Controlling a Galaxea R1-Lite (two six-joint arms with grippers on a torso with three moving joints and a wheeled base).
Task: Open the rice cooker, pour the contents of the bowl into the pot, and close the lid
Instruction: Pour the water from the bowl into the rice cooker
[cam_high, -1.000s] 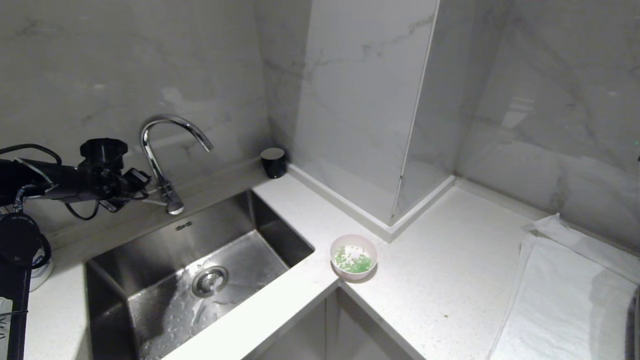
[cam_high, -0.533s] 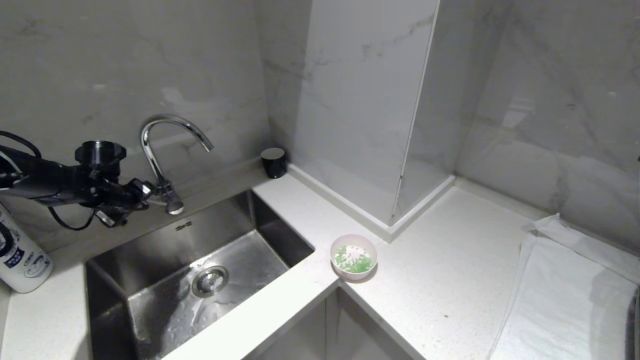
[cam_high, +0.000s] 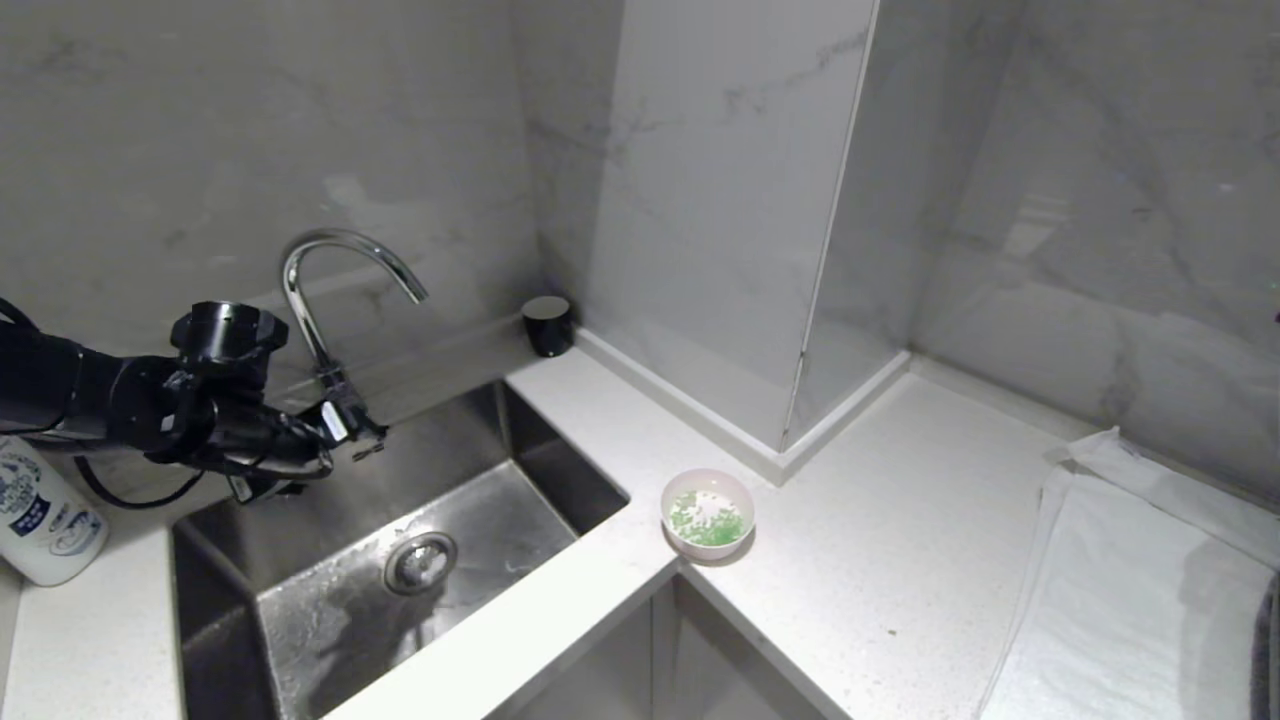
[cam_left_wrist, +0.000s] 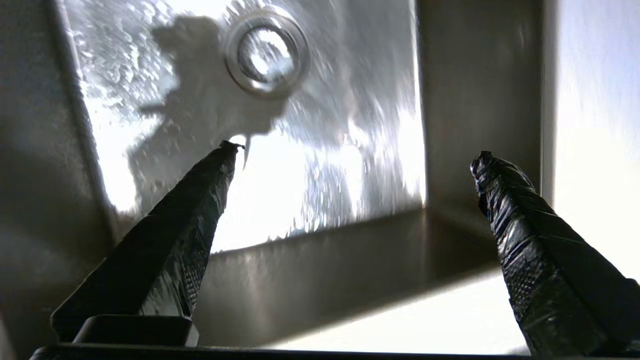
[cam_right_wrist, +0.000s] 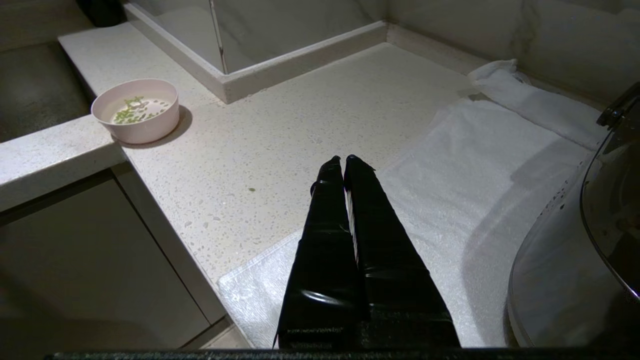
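Note:
The small pale pink bowl (cam_high: 707, 513) stands on the white counter at the sink's corner, with the green bits (cam_high: 712, 525) scattered inside; it also shows as the bowl (cam_right_wrist: 136, 110) in the right wrist view. My left gripper (cam_high: 335, 450) hangs open over the sink's back left, far to the left of the bowl; the left gripper (cam_left_wrist: 356, 152) has nothing between its fingers. My right gripper (cam_right_wrist: 343, 159) is shut and empty, hovering over the counter and towel to the right of the bowl. The rice cooker is partly in view at the right edge of the right wrist view.
A steel sink (cam_high: 560, 460) with a curved faucet (cam_high: 330, 290) fills the left. A black cup (cam_high: 548, 325) sits in the back corner, a white bottle (cam_high: 45, 520) at far left. A white towel (cam_high: 1130, 600) covers the right counter.
My left arm has swung out, from beside the faucet to over the sink. The white bottle at the far left is still in sight. The bowl has not moved.

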